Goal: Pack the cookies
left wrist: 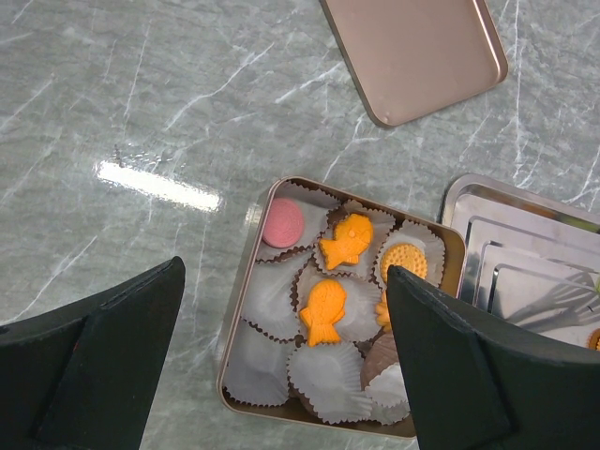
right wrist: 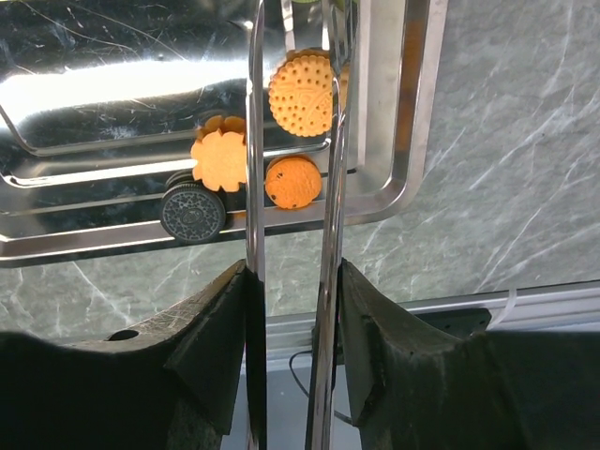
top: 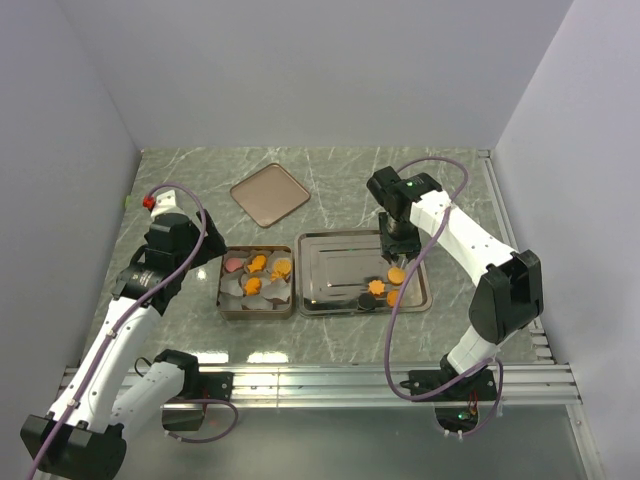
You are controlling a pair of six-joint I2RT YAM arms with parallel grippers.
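Green cookie [right wrist: 300, 94] between tongs [right wrist: 255, 187] in right gripper [right wrist: 292, 281]

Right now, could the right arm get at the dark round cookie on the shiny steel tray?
Probably yes. The right gripper holds metal tongs over that end of the tray, and the dark round cookie lies mostly uncovered, though close beside an orange flower-shaped cookie.

Robot test cell, plain pale walls [top: 300, 70] enclosing three sides of the marble-patterned table [top: 200, 190], aluminium mounting rails [top: 330, 380] along its near edge.
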